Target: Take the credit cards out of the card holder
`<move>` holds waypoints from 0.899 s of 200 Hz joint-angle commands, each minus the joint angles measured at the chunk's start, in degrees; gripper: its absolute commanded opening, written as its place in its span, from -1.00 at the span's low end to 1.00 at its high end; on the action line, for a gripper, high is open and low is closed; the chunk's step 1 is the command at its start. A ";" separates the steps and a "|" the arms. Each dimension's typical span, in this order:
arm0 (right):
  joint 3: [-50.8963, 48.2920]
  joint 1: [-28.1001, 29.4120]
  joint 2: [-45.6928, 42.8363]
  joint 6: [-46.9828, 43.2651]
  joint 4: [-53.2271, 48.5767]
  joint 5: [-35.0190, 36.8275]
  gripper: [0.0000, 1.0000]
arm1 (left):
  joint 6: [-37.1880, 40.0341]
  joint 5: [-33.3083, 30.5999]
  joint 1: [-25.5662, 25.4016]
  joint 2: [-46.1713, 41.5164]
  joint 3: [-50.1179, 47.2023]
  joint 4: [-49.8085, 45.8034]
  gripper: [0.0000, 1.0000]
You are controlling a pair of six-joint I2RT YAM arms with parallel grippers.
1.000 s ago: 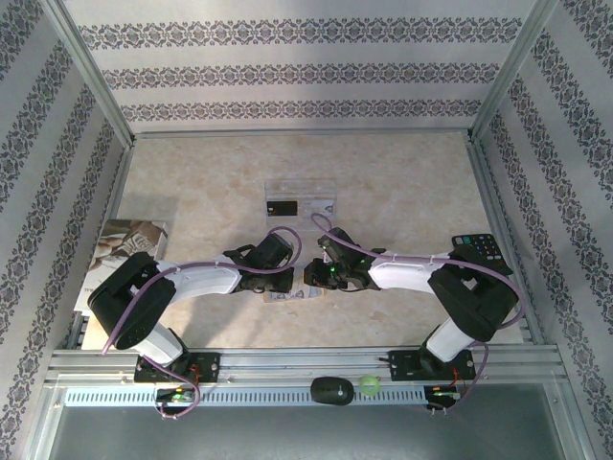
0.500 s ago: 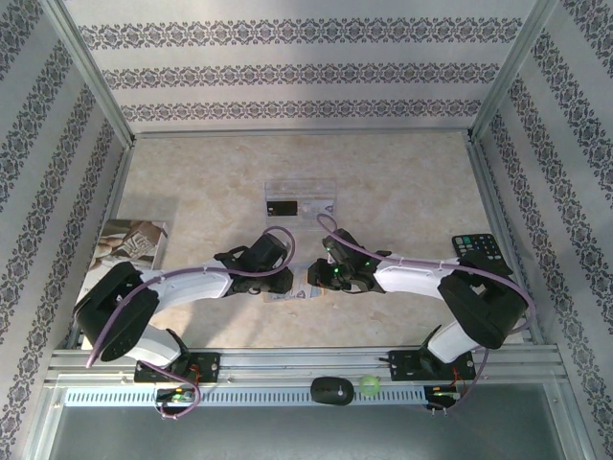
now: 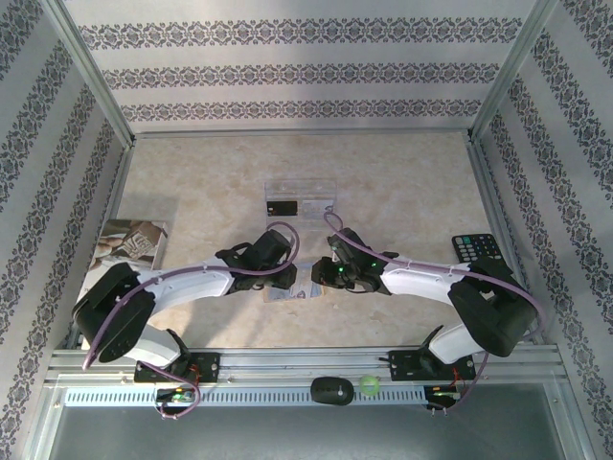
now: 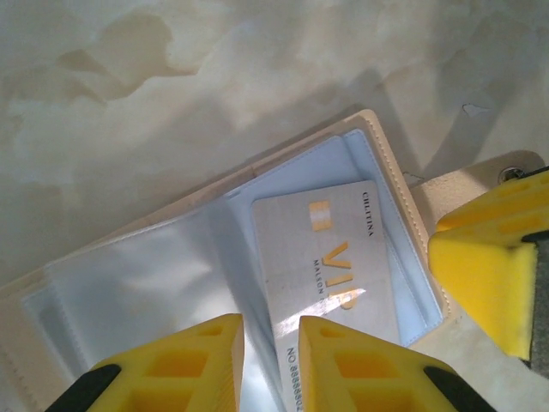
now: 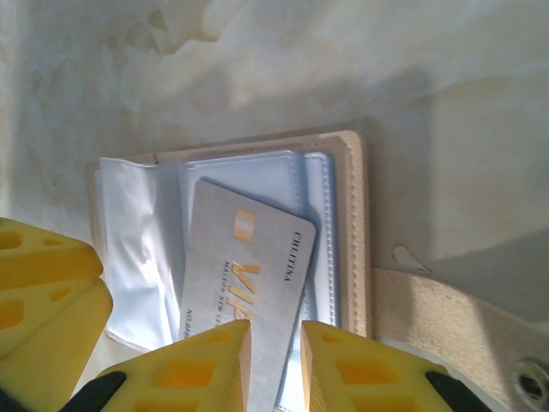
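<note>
1. The card holder [image 4: 214,257] is lying open on the desk [image 4: 171,103], between the two pincers. The pale card [image 4: 330,257] is sitting skewed across its clear sleeves, seemingly partly withdrawn. The black card [image 3: 281,206] is resting in the clear tray [image 3: 321,187], well apart.
2. The left pincer [image 4: 270,365] is standing over the sleeves with its fingers narrowly parted, and nothing is showing clamped. The right pincer [image 5: 274,365] is likewise narrowly parted, with the card's near corner showing in the gap. Contact cannot be told.
3. Risk: the card is looking thin, stiff and glossy, and is lying flat. With no raised edge, the pads are likely to be slipping off it.
4. Risk: the sleeves are slick, wrinkled film, and the holder is looking light. If it is not pinned, a pull may be dragging the whole holder along.
5. Risk: the tan closing tab [image 5: 446,318] is lying loose beside the right pincer and may be snagging a finger. The pincers are working very near each other, so collision is possible.
</note>
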 commanded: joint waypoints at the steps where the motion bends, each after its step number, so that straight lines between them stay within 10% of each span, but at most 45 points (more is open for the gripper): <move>1: -0.72 -0.57 -1.19 0.00 0.56 -0.08 -0.55 | 2.76 -2.57 -0.96 1.62 1.98 -1.59 -0.50; 180: -0.46 -0.57 3.37 0.02 3.68 -3.65 -0.57 | -0.24 -0.23 -1.76 6.86 1.40 2.45 -0.73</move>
